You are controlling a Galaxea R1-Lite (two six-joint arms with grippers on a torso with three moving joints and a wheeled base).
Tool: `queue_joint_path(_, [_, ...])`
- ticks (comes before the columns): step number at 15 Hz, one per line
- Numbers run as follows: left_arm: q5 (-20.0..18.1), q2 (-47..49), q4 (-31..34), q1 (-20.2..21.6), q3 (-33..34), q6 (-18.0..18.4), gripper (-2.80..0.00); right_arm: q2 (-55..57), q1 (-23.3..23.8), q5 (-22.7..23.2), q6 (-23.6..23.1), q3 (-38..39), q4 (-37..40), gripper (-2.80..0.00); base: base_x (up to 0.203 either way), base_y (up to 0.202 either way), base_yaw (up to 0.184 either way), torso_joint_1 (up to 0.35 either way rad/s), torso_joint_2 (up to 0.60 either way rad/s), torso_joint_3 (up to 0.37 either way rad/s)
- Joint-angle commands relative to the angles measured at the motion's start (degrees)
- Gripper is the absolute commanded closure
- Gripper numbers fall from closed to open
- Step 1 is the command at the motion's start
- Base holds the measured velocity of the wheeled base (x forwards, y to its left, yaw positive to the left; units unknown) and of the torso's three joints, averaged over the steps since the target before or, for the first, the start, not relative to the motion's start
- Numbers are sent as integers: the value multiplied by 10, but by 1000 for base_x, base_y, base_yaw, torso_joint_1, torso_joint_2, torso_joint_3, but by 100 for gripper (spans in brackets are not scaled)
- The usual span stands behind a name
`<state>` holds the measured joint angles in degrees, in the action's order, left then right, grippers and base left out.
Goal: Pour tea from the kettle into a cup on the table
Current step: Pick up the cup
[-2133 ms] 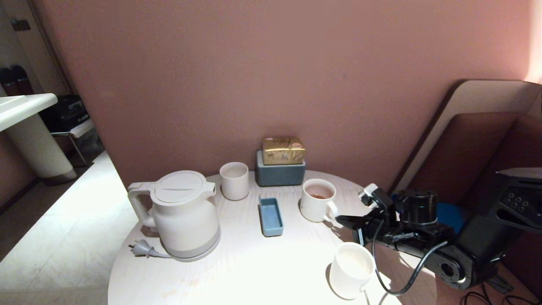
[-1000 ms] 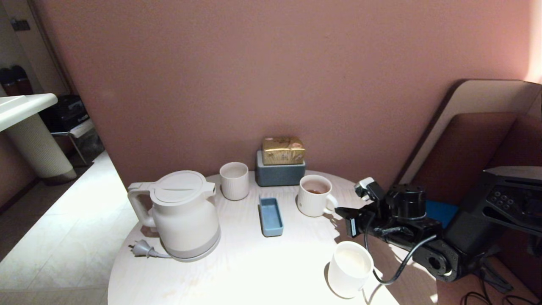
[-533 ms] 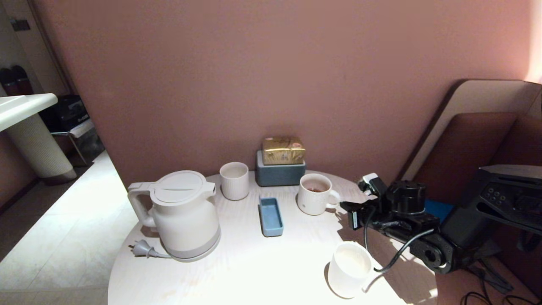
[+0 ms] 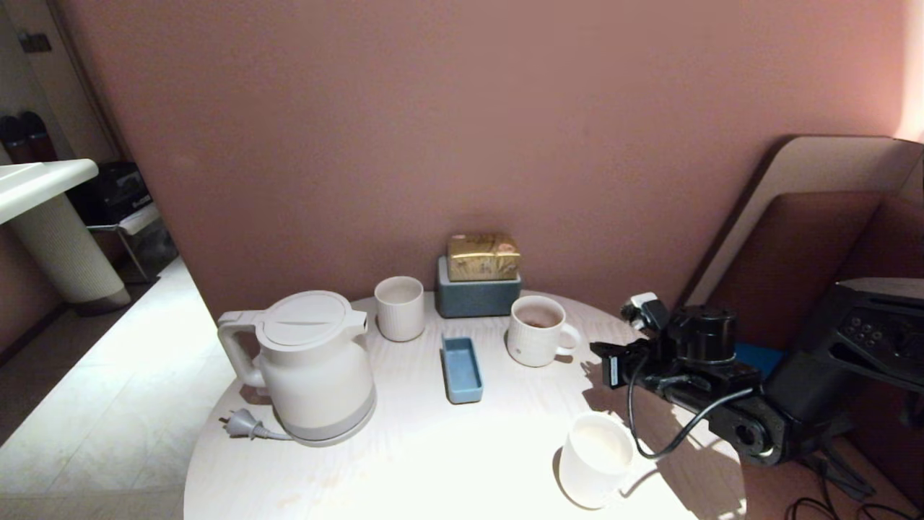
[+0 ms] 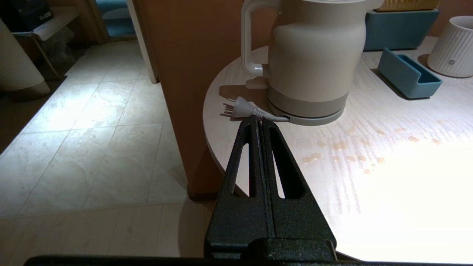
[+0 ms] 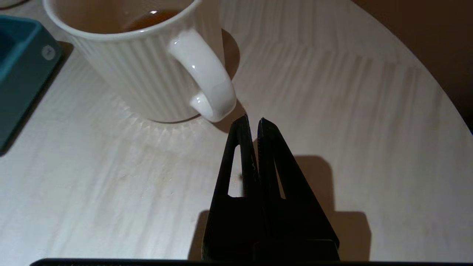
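The cream-white kettle (image 4: 310,368) stands on its grey base at the left of the round table (image 4: 433,462), lid on, handle pointing left. The ribbed white cup (image 4: 535,334) stands at the back right with a little brown tea (image 6: 147,16) in it, its loop handle (image 6: 207,81) turned to the right. My right gripper (image 4: 595,350) is shut and empty, low over the table, its tips (image 6: 252,120) just short of that handle. My left gripper (image 5: 258,119) is shut and empty off the table's left edge, pointing at the kettle's plug (image 5: 240,107).
A handleless ribbed cup (image 4: 399,307) and a grey-blue box (image 4: 476,296) topped by a gold pack stand at the back. A small blue tray (image 4: 460,368) lies mid-table, and a smooth white cup (image 4: 595,458) stands front right. Drops of liquid (image 5: 347,147) dot the table near the kettle.
The cup has slid a little toward the wall and its handle has turned a little further to the right. My right gripper, still shut, has since drawn slightly back to the right.
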<state>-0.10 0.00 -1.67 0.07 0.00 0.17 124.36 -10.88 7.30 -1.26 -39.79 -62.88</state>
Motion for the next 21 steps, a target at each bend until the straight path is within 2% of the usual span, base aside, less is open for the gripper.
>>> queue_joint_path(1, [0,1,0,0,0,0,0,-65,14,-16,16,10,47,0,0,0,0,0,0,0])
queue_joint_path(3, [0,1,0,0,0,0,0,-99,23,-110,45,6,128,0,0,0,0,0,0,0])
queue_joint_path(5, [0,1,-1,0,0,0,0,-102,25,-155,66,6,141,0,0,0,0,0,0,0])
queue_joint_path(10, [0,1,0,0,0,0,0,-97,15,-162,59,2,145,0,0,0,0,0,0,0])
queue_joint_path(14, [0,1,0,0,0,0,0,-95,-14,-162,60,0,146,0,0,0,0,0,0,0])
queue_joint_path(21, [0,1,0,0,0,0,0,-99,-12,-179,58,5,144,0,0,0,0,0,0,0])
